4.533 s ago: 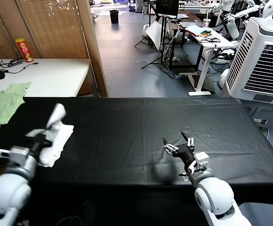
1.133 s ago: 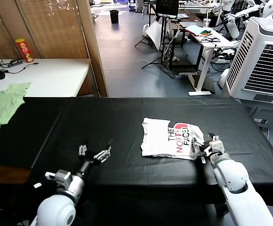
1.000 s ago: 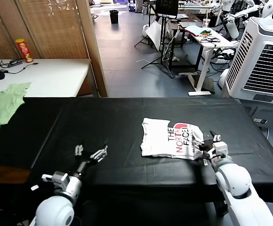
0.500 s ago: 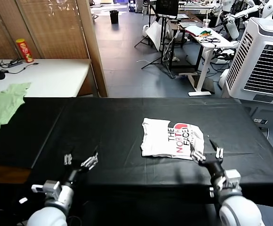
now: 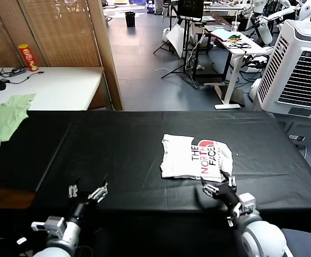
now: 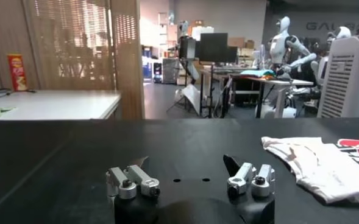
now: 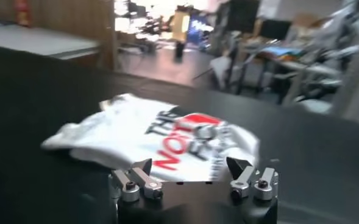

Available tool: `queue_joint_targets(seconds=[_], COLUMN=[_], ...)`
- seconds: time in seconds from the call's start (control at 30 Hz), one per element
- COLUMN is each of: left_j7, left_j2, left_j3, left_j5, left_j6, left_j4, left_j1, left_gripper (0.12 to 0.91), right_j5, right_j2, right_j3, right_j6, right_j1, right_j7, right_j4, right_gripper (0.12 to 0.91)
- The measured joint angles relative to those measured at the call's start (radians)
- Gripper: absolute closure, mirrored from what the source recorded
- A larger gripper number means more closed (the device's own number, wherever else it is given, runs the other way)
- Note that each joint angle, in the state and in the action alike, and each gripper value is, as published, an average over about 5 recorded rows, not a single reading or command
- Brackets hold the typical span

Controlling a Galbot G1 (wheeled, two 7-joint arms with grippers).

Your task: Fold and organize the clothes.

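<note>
- The pale green garment (image 5: 2,120) lies at about ten o'clock, draped over the far left edge of the black surface (image 5: 118,144) and partly on the white table (image 5: 53,85) behind it, where a red can (image 5: 28,57) stands.
- My left claw (image 5: 87,193) hovers at about seven o'clock, low over the near edge of the surface. Its fingers are spread wide and it has hold of nothing; the left wrist view shows only bare black cloth between the two fingertips.
- The T-shirt (image 5: 195,157) lies folded into a compact rectangle at roughly one o'clock, right of the surface's middle, with the black-and-red lettering and red logo face up. In the left wrist view the T-shirt (image 6: 322,163) lies well apart from the left claw (image 6: 185,176).
- My right claw (image 5: 220,186) sits at about five o'clock, just beside the shirt's near edge. Its fingers are parted and grip nothing; I cannot tell whether they touch the fabric.
- A white cooling unit (image 5: 300,64) stands beyond the surface at two o'clock.
</note>
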Motion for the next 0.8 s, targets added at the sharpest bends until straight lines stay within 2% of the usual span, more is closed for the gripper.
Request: queue_joint_targets(seconds=[0.2,0.27,0.5,0.8], left_j7=[0.002,0.002,0.042,0.046], left_j2=[-0.003,-0.002,0.008,0.020], left_j3=[-0.009,-0.009,-0.021,-0.049], left_j5=[0.002,0.002,-0.024,-0.038], left_j6=[-0.007,-0.007,0.003,0.020], left_j4=[0.007,0.009,0.006,-0.036], left_j1=[0.004,0.002,0.010,0.079], left_gripper=[0.232,0.232,0.232,0.232], right_j5=[0.028,0.032,0.056,0.071], right_j2=[0.021,0.026,0.030,0.038], right_j3=[0.011,0.019,0.042,0.101], right_j6=[-0.068,-0.076,-0.016,0.028], right_j1=[0.016,0.006,-0.071,-0.200], right_j7=[0.107,0.129,0.126,0.169], right_j4=[-0.020,-0.013,0.067,0.219], right_gripper=[0.227,0.227,0.227,0.227])
